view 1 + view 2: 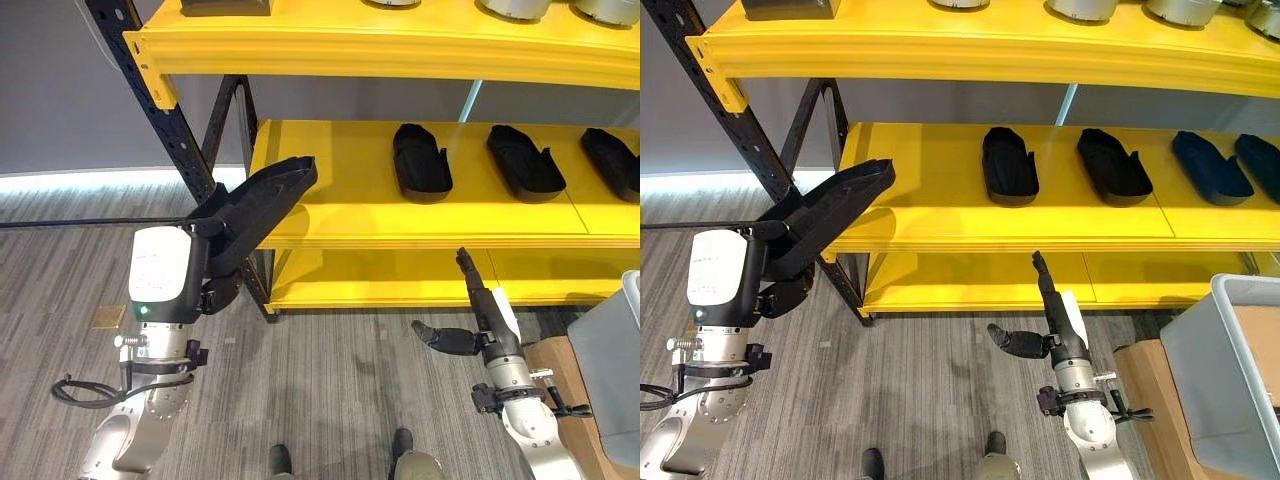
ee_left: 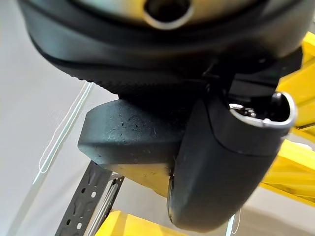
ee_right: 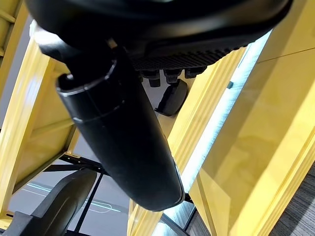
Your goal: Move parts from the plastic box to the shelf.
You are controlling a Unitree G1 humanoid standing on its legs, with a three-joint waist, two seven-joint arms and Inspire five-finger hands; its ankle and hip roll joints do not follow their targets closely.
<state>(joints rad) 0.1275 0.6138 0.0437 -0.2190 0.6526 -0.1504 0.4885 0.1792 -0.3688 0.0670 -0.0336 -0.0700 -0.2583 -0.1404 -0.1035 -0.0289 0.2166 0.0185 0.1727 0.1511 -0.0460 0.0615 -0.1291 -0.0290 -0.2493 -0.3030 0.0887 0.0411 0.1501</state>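
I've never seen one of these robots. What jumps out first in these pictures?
The bright yellow shelf fills the background, with black parts lined up on its middle level. The robot's left hand holds another black part up at that level's left end. Its right hand hangs open lower down, near the grey plastic box.

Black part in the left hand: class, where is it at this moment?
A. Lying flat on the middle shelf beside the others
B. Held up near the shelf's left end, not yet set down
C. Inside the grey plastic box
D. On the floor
B: the left hand has its fingers round the black part, holding it tilted in the air at the left end of the middle shelf.
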